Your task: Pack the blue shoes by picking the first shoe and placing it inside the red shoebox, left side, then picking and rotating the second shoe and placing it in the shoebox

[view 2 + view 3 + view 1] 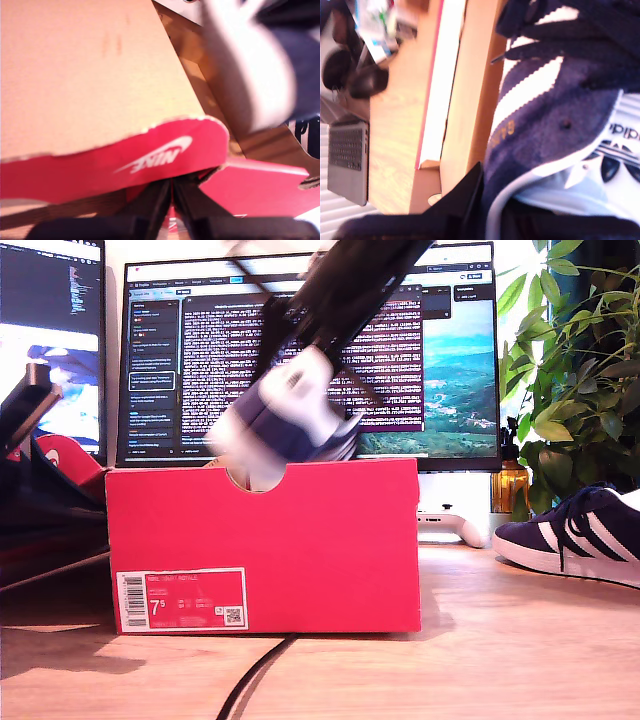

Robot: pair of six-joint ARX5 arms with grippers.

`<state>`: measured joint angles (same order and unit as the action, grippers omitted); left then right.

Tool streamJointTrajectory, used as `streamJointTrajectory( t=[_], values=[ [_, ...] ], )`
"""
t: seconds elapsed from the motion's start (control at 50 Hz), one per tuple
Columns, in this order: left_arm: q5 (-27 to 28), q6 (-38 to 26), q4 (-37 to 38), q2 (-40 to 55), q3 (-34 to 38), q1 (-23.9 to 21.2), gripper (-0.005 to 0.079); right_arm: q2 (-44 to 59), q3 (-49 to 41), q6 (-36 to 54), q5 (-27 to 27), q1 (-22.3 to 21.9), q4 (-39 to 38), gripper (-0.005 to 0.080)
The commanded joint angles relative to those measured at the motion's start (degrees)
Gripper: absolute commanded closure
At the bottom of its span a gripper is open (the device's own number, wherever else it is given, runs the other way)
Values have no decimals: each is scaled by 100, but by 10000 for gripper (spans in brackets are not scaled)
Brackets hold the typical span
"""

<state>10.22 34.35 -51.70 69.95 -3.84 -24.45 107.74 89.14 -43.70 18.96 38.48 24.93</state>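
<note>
The red shoebox (300, 540) stands mid-table with its white 7.5 label (182, 598) facing the camera. My second gripper (305, 340) comes down from above, shut on a blue shoe (285, 415) that hangs blurred over the box's open top, behind the notch. The second wrist view shows that shoe (555, 100) close up between the fingers (465, 195), with the box wall (470, 75) beside it. My first gripper (172, 190) is shut on the red swoosh lid (150, 155), held back at the exterior view's left (65, 455). The other blue shoe (580, 535) lies on the table at the exterior view's right.
A big monitor (440, 350) stands behind the box, a second screen (50, 340) at the exterior view's left. A plant (580, 370), an amber bottle (510, 485) and a white device (450, 525) are at the back right. A black cable (250, 680) runs across the front. A laptop (347, 155) shows beyond the box.
</note>
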Motion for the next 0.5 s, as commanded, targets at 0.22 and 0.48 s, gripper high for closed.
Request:
streamJointTrajectory(
  t=[0.22,0.48],
  values=[
    [7,-35,-63,26,81,-22,763,323,175,0,-48,52,-240,765],
    [4,-35,-63,26,79,-22,763,715,175,13,-181,52,-227,765]
  ],
)
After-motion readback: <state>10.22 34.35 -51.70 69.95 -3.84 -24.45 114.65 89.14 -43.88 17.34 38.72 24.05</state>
